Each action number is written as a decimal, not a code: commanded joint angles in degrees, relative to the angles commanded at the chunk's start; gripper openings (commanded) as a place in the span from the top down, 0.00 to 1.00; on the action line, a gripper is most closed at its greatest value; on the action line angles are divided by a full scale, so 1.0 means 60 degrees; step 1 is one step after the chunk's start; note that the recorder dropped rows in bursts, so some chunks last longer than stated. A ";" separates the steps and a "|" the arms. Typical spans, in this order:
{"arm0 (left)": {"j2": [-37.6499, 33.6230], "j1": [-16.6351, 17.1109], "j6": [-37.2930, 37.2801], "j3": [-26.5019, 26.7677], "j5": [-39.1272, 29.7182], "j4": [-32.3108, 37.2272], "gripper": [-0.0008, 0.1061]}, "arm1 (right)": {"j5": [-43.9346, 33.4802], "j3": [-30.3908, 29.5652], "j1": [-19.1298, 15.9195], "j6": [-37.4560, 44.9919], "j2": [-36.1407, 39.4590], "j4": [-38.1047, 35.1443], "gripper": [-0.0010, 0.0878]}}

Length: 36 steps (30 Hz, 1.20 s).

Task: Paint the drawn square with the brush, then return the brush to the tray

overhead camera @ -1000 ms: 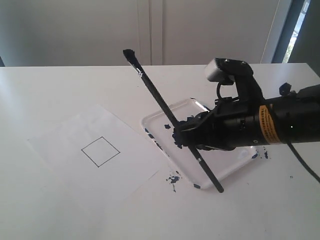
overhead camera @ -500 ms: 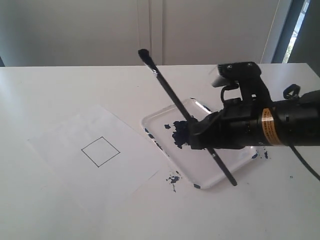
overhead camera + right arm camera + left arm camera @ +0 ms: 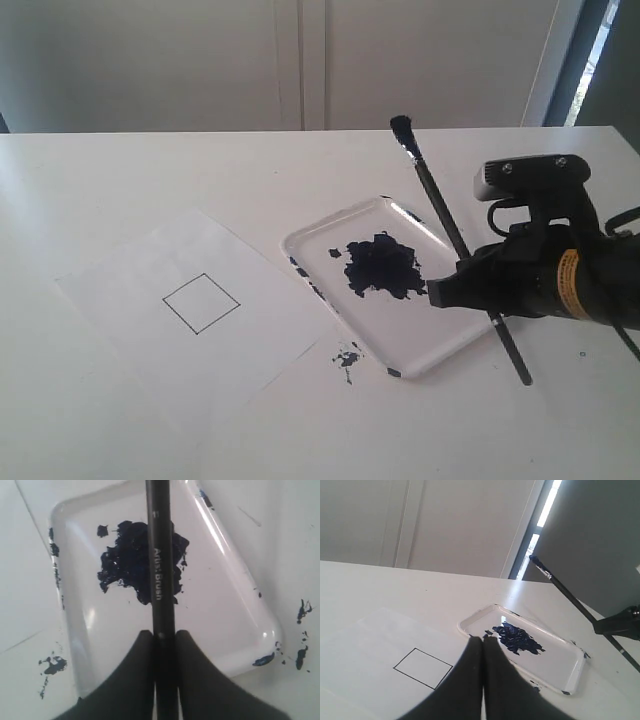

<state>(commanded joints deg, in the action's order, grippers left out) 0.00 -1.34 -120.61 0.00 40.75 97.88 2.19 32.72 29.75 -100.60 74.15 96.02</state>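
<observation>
Background items: white surface (image 3: 120,170), paper sheet (image 3: 120,300), paint spatter (image 3: 346,356), wall panels (image 3: 150,60).
Sheet lies flat on the surface; dark blue spatter marks the surface just beside one sheet corner; pale panels stand behind.

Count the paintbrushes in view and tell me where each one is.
1. The brush is clamped in the right gripper, tilted with its bristles up, above the tray. No other brush shows, though one could lie outside the views.

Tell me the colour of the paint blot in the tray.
Dark blue, nearly black. The paint blot in the tray shows best in the right wrist view.
</observation>
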 joint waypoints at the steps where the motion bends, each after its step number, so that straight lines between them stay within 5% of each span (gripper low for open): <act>1: 0.0000 0.0000 0.0000 0.0000 0.0000 0.0000 0.99 | -0.0086 0.0119 0.0000 0.0070 -0.0344 0.0046 0.99; 20: 0.0000 0.0000 0.0000 0.0000 0.0000 0.0000 0.99 | -0.0111 0.3656 0.0000 0.0537 -0.3194 0.0655 0.99; 29: 0.0000 0.0000 0.0000 0.0000 0.0000 0.0000 0.99 | 0.0416 0.3166 0.0000 0.0391 -0.1599 0.0655 0.99; 36: 0.0000 0.0000 0.0000 0.0000 0.0000 0.0000 0.99 | 0.0745 0.0785 0.0000 -0.1268 -0.0673 0.0655 0.99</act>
<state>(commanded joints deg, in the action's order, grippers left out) 0.00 -1.34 -120.61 0.00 40.75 97.88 6.66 37.43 29.75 -108.21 70.11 99.95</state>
